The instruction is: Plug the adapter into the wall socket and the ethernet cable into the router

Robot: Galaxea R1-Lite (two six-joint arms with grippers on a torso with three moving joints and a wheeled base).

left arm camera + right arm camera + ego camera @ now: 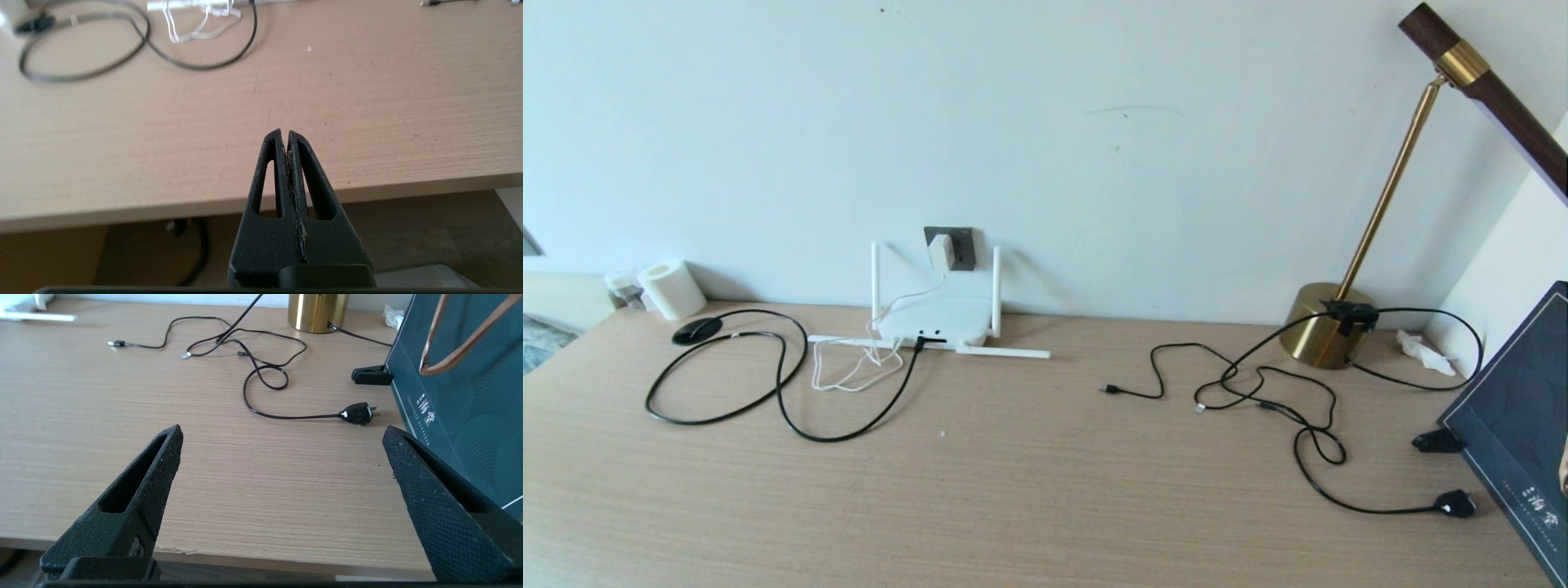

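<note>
Against the back wall, the adapter point(940, 251) sits plugged into the wall socket point(962, 248), its thin white cord point(858, 367) dropping behind the router point(935, 320) and gathering in loose loops on the counter point(1029, 482) just in front of it. The router rests flat at the foot of the wall, directly below the socket; two antennas stand upright and two lie flat along the counter. The ethernet cable point(792, 408) has its plug seated in the router's front edge. From there it sweeps forward, curls back in a wide loop to the robot's left, and ends in a flat black oval point(697, 330) lying near a white paper roll point(672, 289).

Both arms are drawn back at the near edge of the counter, well apart from the task items. The left claw point(284, 135) is pressed together with nothing between its fingers and hangs above the front edge. The right claw point(282, 437) is spread wide and empty, above bare wood.

On the robot's right, a brass lamp point(1327, 331) stands near the wall. A tangle of thinner black cables point(1258, 392) spreads in front of it, one ending in a black mains plug point(357, 413). A dark blue gift bag point(461, 400) stands at the far right, with a black clip point(372, 375) touching its base.
</note>
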